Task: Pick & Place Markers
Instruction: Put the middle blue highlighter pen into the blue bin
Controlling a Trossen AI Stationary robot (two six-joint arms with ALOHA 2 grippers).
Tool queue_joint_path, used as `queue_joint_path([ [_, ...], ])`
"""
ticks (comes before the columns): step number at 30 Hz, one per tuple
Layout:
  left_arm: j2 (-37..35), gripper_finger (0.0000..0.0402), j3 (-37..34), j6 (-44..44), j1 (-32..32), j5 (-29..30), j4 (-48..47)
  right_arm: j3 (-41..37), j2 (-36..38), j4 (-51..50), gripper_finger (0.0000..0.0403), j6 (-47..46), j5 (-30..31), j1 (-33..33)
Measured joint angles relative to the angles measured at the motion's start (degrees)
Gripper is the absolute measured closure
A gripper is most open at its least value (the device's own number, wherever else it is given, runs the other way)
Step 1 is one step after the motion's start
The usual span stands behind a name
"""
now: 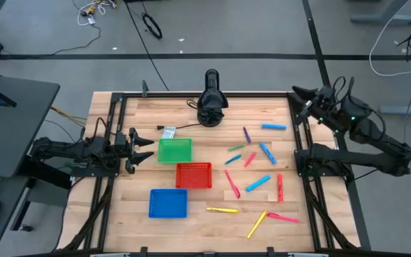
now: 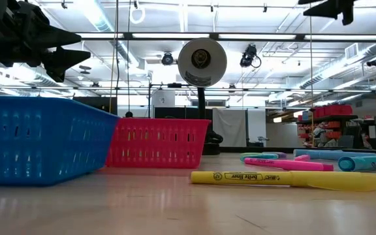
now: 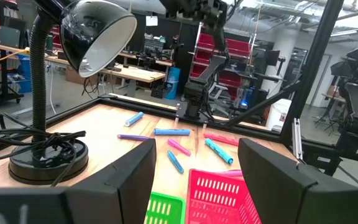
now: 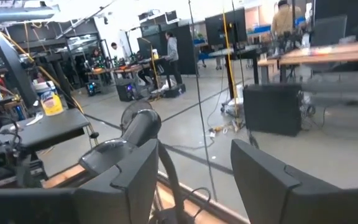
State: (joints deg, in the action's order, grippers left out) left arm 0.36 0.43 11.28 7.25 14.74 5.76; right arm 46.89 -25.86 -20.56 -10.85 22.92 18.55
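Both grippers hold nothing, fingers spread apart. Left gripper (image 1: 148,148) hovers at the table's left edge, just beside the green basket (image 1: 175,150); right gripper (image 1: 296,100) sits raised at the far right corner. Markers (image 1: 257,183) lie scattered across the right half of the wooden table (image 1: 212,228), all outside the baskets. Red basket (image 1: 193,175) and blue basket (image 1: 168,203) sit left of them. A black desk lamp (image 1: 212,100) stands at the far edge.
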Motion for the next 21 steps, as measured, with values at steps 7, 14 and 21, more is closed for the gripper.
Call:
queue_joint_path([
  [7,0.0,0.0168,0.0,0.0,0.0,0.0,0.0,9.2,-4.4,-9.7,0.0199,-5.7,0.0,0.0],
  [14,0.0,0.0168,0.0,0.0,0.0,0.0,0.0,15.2,-7.5,-20.4,0.0199,-18.4,-0.5,0.0],
  [21,0.0,0.0168,0.0,0.0,0.0,0.0,0.0,21.2,-11.7,-31.0,0.0199,-29.6,-6.8,0.0],
])
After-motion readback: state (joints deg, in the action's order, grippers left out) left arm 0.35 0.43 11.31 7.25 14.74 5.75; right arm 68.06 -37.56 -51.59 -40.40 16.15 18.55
